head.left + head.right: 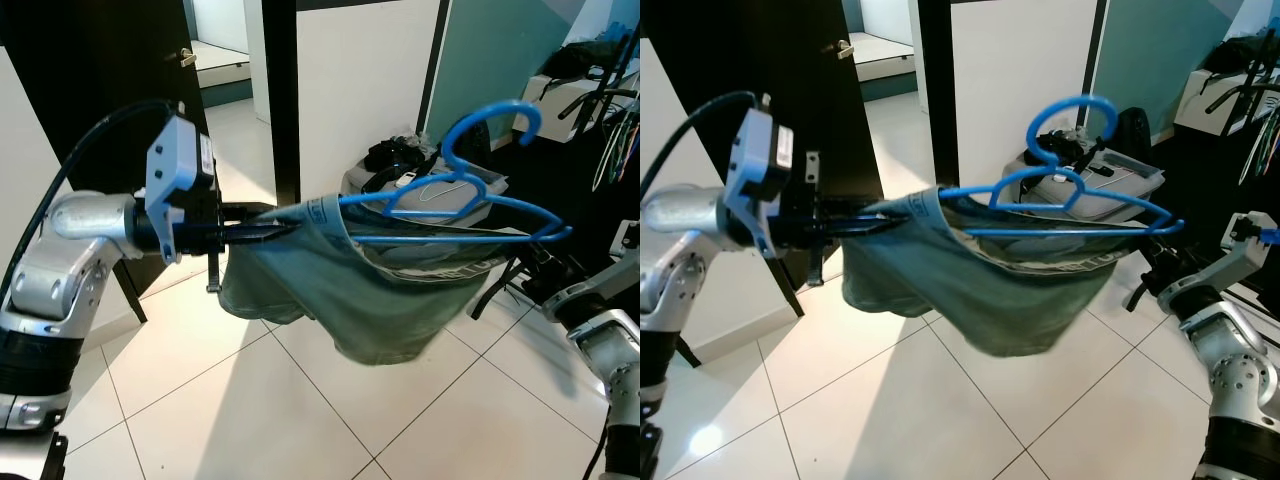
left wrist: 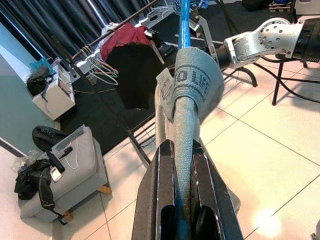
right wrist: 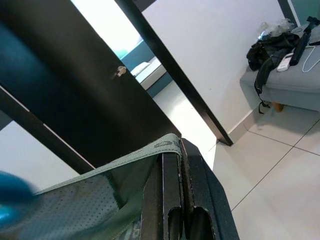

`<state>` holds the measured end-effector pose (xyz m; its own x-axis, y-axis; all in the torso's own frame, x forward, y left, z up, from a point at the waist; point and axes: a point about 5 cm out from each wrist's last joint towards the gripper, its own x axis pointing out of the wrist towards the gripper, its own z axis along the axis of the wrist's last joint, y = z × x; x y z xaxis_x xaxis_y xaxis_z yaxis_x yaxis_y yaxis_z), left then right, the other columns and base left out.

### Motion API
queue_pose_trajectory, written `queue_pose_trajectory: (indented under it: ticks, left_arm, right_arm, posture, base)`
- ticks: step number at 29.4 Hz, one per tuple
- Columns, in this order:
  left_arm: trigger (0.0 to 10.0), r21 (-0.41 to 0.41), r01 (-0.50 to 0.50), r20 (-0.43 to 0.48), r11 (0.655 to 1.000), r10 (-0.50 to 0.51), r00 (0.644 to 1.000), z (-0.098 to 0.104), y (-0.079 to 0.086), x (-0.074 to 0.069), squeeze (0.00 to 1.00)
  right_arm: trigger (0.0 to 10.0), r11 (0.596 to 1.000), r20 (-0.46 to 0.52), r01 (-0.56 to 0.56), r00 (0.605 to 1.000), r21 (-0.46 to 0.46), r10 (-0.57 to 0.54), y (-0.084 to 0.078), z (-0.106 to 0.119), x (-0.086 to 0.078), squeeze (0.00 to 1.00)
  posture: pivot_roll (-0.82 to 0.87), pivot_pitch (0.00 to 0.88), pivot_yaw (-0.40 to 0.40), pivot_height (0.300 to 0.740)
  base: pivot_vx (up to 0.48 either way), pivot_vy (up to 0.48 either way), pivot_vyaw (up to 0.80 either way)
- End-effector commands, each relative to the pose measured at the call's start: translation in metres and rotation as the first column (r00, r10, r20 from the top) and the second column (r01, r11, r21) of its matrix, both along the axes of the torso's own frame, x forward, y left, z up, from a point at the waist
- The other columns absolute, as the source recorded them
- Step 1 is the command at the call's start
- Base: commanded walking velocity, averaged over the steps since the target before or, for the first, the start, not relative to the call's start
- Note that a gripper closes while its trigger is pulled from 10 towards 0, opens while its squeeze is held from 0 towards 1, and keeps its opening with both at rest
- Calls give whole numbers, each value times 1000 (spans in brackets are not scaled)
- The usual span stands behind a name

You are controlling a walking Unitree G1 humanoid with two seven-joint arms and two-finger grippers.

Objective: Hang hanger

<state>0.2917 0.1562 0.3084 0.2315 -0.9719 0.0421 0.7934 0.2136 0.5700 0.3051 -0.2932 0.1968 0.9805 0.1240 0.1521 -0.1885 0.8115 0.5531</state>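
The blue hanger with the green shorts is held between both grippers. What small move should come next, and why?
Probably work the hanger's free right end into the shorts' waistband. The left gripper is shut on one end of the blue hanger, the right gripper on the green shorts at the other end, and the hook is free in the air, catching nothing yet.

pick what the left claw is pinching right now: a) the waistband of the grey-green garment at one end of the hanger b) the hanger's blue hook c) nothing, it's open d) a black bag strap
a: in the left wrist view the left claw is shut on the lettered waistband of the grey-green garment, at the end of the blue hanger; the hook curls free above.
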Motion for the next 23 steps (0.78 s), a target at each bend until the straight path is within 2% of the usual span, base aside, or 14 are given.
queue_pose_trajectory:
  ticks: [1, 5, 8, 10, 12, 14, 15, 18, 23]
  left_arm:
    - [10000, 7, -12, 16, 1000, 12, 1000, -2, 4, -3, 0]
    - [10000, 22, -3, 24, 1000, 3, 1000, -1, 3, -6, 0]
    - [10000, 97, -33, 51, 995, 28, 998, -6, 5, -5, 0]
    - [10000, 97, -33, 51, 995, 28, 998, -6, 5, -5, 0]
    - [10000, 144, -62, 58, 988, 54, 997, -11, 10, -1, 0]
    - [10000, 144, -62, 58, 988, 54, 997, -11, 10, -1, 0]
    - [10000, 169, -104, 56, 980, 96, 994, -17, 15, 3, 0]
    - [10000, 186, -146, 68, 972, 136, 988, -20, 19, 7, 0]
    - [10000, 169, -197, 81, 966, 185, 979, -19, 20, 12, 0]
  right_arm:
    - [0, 1000, -31, 23, 999, 17, -23, -1, -6, 3, 0]
    - [0, 1000, -43, 19, 999, 17, -18, 0, -7, 5, 0]
    - [0, 1000, -35, 16, 999, 24, -15, -1, -2, 8, 0]
    - [0, 1000, -35, 16, 999, 24, -15, -1, -2, 8, 0]
    - [0, 999, -33, 28, 999, 28, -27, -5, 0, 9, 0]
    - [0, 999, -33, 28, 999, 28, -27, -5, 0, 9, 0]
    - [0, 999, -30, 36, 999, 32, -35, -6, 2, 9, 0]
    - [0, 999, -26, 32, 999, 30, -31, -6, 3, 8, 0]
    - [0, 1000, -27, -4, 1000, 5, 4, -2, 6, 8, 0]
  posture:
    - [-26, 0, -5, 740]
    - [-23, 0, -12, 740]
    - [-25, 0, -14, 740]
    - [-25, 0, -14, 740]
    - [-27, 0, -13, 740]
    - [-27, 0, -13, 740]
    - [-33, 0, -10, 740]
    - [-34, 0, -9, 740]
    - [-38, 0, -6, 740]
  base:
    - [0, 0, 0]
    - [0, 0, 0]
    - [0, 0, 0]
    - [0, 0, 0]
    - [0, 0, 0]
    - [0, 0, 0]
    - [0, 0, 0]
    - [0, 0, 0]
    - [0, 0, 0]
